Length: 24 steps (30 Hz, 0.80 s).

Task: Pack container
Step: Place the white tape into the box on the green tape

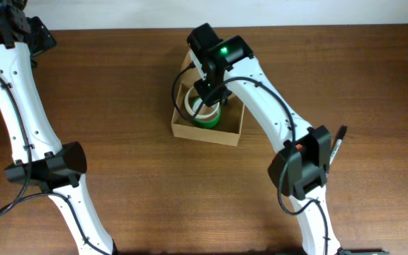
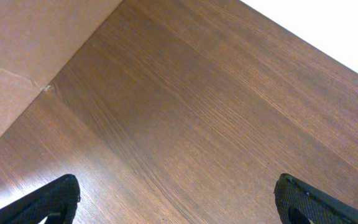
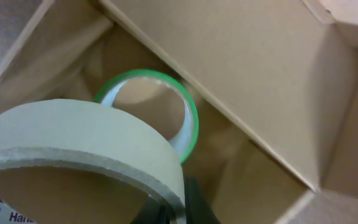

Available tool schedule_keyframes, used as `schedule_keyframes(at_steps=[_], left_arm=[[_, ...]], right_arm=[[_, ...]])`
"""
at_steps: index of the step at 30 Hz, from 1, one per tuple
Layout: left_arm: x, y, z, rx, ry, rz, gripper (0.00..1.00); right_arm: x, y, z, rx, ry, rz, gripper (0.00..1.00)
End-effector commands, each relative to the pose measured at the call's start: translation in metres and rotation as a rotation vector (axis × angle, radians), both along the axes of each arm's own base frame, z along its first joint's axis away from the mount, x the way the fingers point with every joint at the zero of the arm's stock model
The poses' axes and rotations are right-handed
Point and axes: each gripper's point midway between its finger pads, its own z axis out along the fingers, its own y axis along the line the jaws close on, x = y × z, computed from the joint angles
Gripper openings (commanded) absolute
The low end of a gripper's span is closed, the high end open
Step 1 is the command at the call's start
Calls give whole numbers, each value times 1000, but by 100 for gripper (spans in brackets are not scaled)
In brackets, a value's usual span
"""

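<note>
The right pincer (image 1: 210, 91) is clamped on a beige masking-tape roll (image 3: 79, 137), which hangs above the container (image 1: 205, 134) at the upper centre of the overhead frame. The left pincer (image 2: 178, 199) stands apart over bare table (image 2: 197, 93). Released here, the roll may, I judge, land on the green tape roll (image 3: 194, 121) and sit tilted, blocking the flap lid (image 3: 241, 68). The container is plain light-brown cardboard and stands open.

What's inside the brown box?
A green tape roll sits inside; the right gripper holds a beige tape roll over it. The arm hides the back of the box.
</note>
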Motion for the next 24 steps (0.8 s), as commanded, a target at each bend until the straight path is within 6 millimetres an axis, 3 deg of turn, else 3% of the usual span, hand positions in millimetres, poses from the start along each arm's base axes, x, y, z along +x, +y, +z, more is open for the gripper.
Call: schedule_keyframes(at_steps=[1,7,16,20,24], left_arm=[[-6,1,12,10,-17,-4,100],[-6,1,12,10,-18,-4,100],[-6,1,12,10,-17,-4,100],[-6,1,12,10,-17,-4,100],[-6,1,12,10,-17,-4,100]], right_arm=[[9,-5,-13,-14,1,-14,4],[18,-2,-31,-3,6,-38,4],[15,0,-54,-7,56,-37,6],[16,-3,-55,-8,57,-42,28],[15,-3,-45,-7,54,-38,28]])
